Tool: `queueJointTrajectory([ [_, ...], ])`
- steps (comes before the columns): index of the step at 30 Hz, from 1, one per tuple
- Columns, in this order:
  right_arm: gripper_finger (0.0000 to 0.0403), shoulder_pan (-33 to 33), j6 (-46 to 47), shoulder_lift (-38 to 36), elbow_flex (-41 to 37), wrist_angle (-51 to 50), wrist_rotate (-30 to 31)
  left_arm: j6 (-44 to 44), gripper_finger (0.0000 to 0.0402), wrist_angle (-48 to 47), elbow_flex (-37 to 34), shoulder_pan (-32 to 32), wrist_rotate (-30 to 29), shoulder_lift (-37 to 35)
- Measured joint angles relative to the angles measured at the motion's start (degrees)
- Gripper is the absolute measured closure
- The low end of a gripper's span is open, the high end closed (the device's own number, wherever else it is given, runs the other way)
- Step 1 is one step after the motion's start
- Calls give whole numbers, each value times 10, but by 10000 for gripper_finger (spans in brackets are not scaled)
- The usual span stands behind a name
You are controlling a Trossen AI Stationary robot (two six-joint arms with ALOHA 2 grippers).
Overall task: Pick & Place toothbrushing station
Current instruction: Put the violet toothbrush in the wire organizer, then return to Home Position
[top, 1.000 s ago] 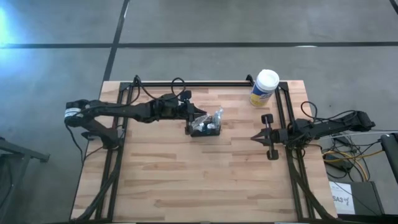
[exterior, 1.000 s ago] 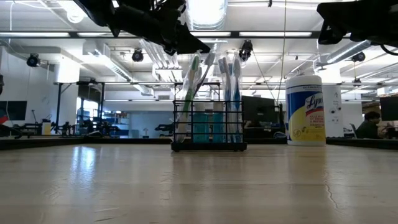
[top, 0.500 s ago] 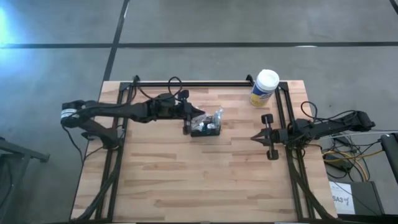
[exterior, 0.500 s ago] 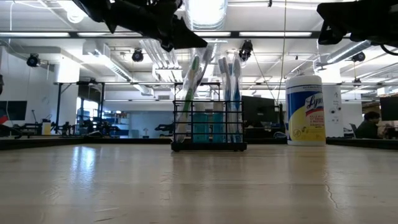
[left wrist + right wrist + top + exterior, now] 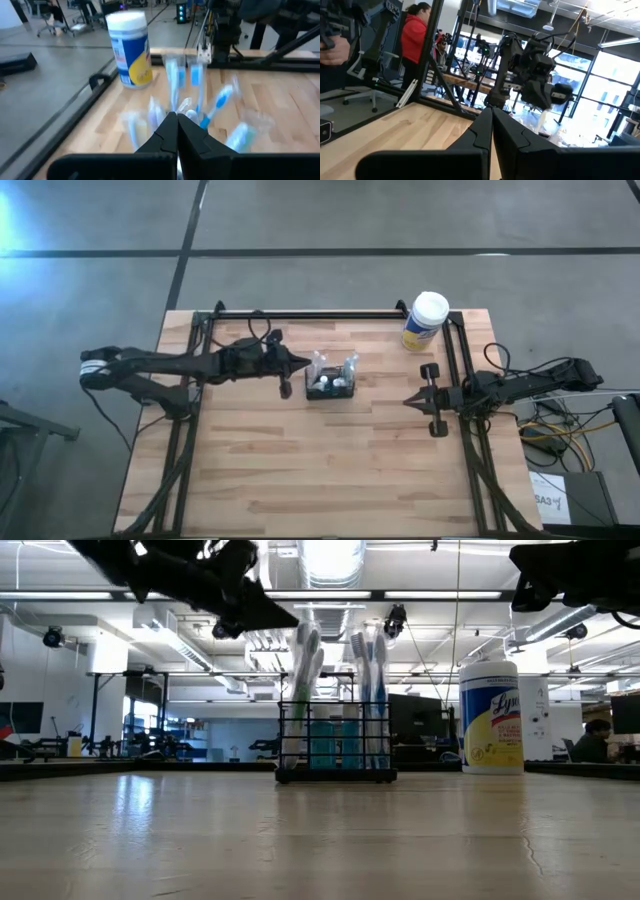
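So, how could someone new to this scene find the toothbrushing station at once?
Look at the wooden table, near its middle. The small black mesh caddy stands there, holding upright toothbrushes. Unlike the white-lidded, yellow-labelled canister at the far right corner, it is low, dark and open.

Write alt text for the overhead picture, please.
A small black mesh caddy of toothbrushes stands mid-table on pale wooden planks. The left gripper, jaws shut, points at it from beside; the right gripper waits shut. A white-lidded, yellow-labelled canister stands behind.
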Motion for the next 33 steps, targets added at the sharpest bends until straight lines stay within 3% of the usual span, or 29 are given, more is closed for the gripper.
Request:
queueJointTrajectory([
  [7, 394, 0, 0, 0, 0, 2, 0, -21, 401, 45, -54, 0, -3, 2],
  [15, 394, 0, 11, 0, 0, 2, 0, -29, 394, 43, -61, 0, -5, 0],
  [19, 394, 0, 48, 0, 0, 0, 9, -17, 364, 38, -57, 0, 20, -4],
  [24, 394, -1, 87, 0, 19, -51, 64, 0, 306, 30, -54, 0, 30, -21],
  [29, 394, -26, 104, 7, 27, -76, 59, 13, 255, -10, -54, 0, 30, -59],
  [33, 394, -49, 111, -2, 23, -81, 44, 41, 237, -45, -63, 0, 30, -127],
])
